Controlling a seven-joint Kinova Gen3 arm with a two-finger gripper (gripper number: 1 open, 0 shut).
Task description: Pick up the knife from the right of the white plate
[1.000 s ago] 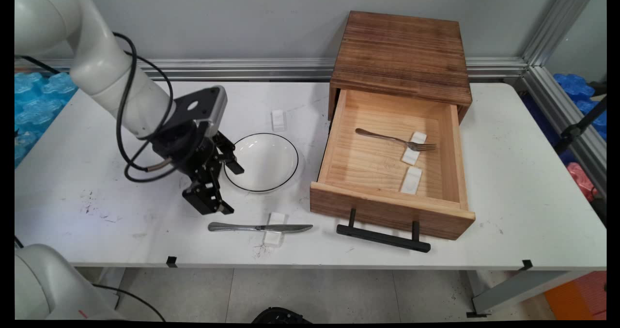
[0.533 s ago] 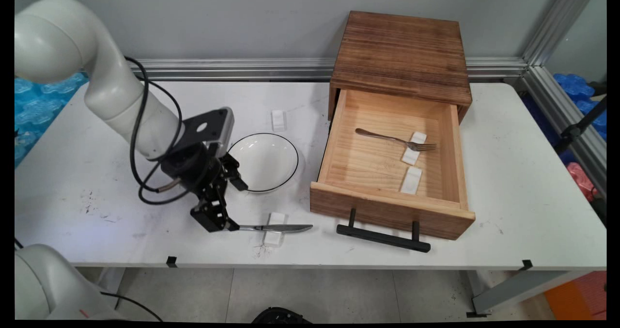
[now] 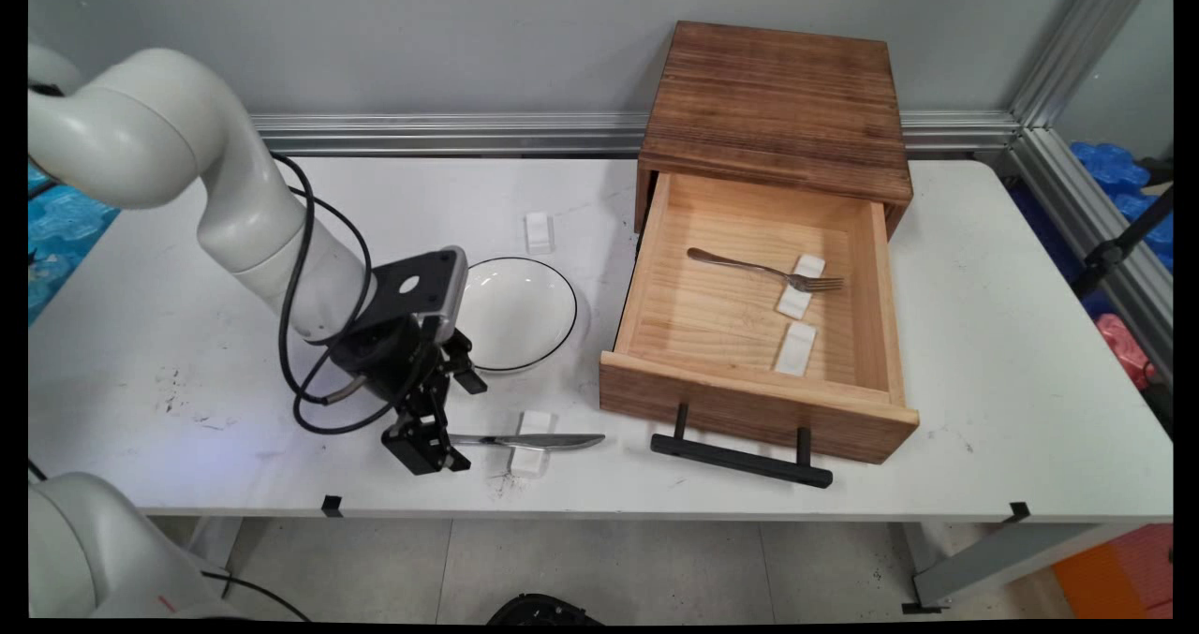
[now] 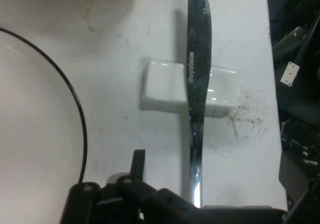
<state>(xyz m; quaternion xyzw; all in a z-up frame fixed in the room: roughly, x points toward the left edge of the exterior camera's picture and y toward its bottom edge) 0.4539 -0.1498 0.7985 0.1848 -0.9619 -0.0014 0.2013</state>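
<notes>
A silver table knife (image 3: 539,441) lies along the table's near edge, its blade propped on a small white rest (image 3: 534,425). My gripper (image 3: 450,420) is open and low over the knife's handle end, which its lower finger hides; I cannot tell if it touches. The hand view shows the knife (image 4: 197,79) running up from the linkage across the rest (image 4: 162,82). A white plate with a black rim (image 3: 517,312) sits just behind the gripper, and its rim (image 4: 75,99) curves at the left of the hand view.
A wooden box (image 3: 777,100) stands at the back right with its drawer (image 3: 749,405) pulled open. Inside lie a fork (image 3: 763,270) on a white rest and a second white rest (image 3: 796,348). Another white rest (image 3: 538,231) sits behind the plate. The table's front edge is close.
The arm has moved forward and down, from beside the plate's left rim to the knife's handle end. The knife, plate and drawer have not moved.
</notes>
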